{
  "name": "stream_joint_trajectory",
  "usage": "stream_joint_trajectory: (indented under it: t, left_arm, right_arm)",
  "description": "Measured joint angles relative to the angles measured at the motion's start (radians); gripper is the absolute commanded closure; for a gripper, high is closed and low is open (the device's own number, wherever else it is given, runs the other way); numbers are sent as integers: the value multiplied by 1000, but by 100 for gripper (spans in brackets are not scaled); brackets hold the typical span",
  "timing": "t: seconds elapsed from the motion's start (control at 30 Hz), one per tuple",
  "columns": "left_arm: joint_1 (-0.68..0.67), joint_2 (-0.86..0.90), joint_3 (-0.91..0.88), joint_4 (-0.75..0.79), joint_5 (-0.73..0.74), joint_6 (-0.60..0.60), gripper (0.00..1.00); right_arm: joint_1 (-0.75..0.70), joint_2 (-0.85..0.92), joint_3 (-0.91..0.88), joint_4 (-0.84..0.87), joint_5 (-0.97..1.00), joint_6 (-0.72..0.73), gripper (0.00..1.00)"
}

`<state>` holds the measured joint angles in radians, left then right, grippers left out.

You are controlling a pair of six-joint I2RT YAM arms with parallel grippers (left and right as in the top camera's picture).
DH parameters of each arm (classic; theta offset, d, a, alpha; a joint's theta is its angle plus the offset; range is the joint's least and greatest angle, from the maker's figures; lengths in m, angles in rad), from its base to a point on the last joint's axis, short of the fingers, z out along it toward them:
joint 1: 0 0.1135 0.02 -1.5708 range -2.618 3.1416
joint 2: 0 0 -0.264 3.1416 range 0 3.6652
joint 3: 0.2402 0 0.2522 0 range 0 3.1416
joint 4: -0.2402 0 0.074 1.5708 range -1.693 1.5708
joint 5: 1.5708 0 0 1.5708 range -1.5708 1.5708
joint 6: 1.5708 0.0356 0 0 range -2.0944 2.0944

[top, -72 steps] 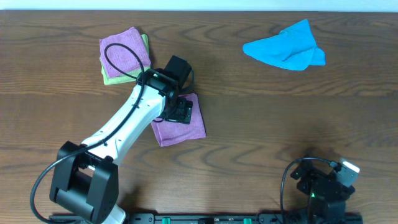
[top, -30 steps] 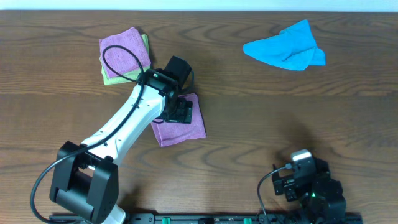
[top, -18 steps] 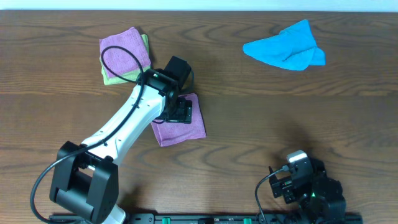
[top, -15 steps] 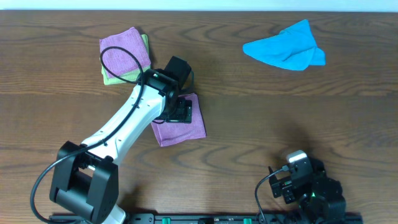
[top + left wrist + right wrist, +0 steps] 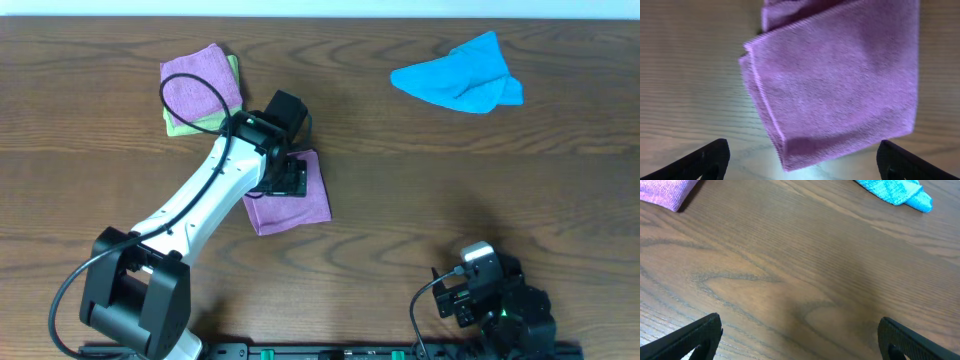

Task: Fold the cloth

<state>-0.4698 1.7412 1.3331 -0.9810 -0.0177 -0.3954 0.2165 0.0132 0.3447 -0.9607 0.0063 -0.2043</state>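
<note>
The mauve-purple cloth lies folded into a small rectangle on the table's left-centre. It fills the left wrist view, with a folded corner at the bottom. My left gripper hovers right over its upper part, jaws wide open, both fingertips outside the cloth's edges and holding nothing. My right gripper is raised above the table's front right, open and empty. In the right wrist view its fingertips frame bare wood, with the cloth's corner at the far left.
A pinker purple cloth on a light-green one lies at the back left, close behind the left arm. A crumpled bright blue cloth lies at the back right, also in the right wrist view.
The right arm has swung its gripper leftward and settled at the front edge. The left arm and the cloth have not moved.
</note>
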Motion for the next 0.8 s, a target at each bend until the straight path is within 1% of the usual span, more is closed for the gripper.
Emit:
stream_joint_trajectory:
  t: [0.03, 0.07, 0.1, 0.13, 0.17, 0.23, 0.3, 0.33, 0.47, 0.53, 0.6, 0.67, 0.7, 0.8]
  left_arm:
    - [0, 0, 0, -2, -8, -17, 5]
    - [0, 0, 0, -9, -16, -59, 4]
    - [0, 0, 0, -19, -21, -108, 0]
    - [0, 0, 0, -31, -26, -170, 9]
    - [2, 0, 0, -39, -28, -240, 10]
    - [13, 0, 0, -27, -23, -371, 7]
    - [32, 0, 0, 14, -4, -481, 7]
    - [52, 0, 0, 58, 18, -548, 6]
    - [130, 3, 1, 169, 87, -680, 3]
    - [165, 15, 1, 182, 119, -695, 3]
    - [197, 38, 1, 196, 156, -662, 2]
    - [222, 70, 1, 200, 188, -608, 2]
    - [233, 101, 1, 200, 207, -560, 2]
    - [236, 146, 1, 239, 239, -473, 2]
  right_arm:
    - [0, 0, 0, 0, 0, 0, 1]
    - [0, 0, 0, 0, 0, 0, 1]
    - [0, 0, 0, 0, 0, 0, 1]
    - [0, 0, 0, 0, 0, 0, 1]
    - [0, 0, 0, 0, 0, 0, 1]
    - [0, 0, 0, 0, 0, 0, 1]
    - [0, 0, 0, 0, 0, 0, 1]
    - [0, 0, 0, 0, 0, 0, 1]
    - [0, 0, 0, -1, -3, 0, 1]
    - [0, 0, 0, -1, -4, 0, 1]
    - [0, 0, 0, 0, -4, 0, 1]
    - [0, 0, 0, 0, -4, 0, 1]
    - [0, 0, 0, 0, -4, 0, 1]
    - [0, 0, 0, 0, -4, 0, 1]
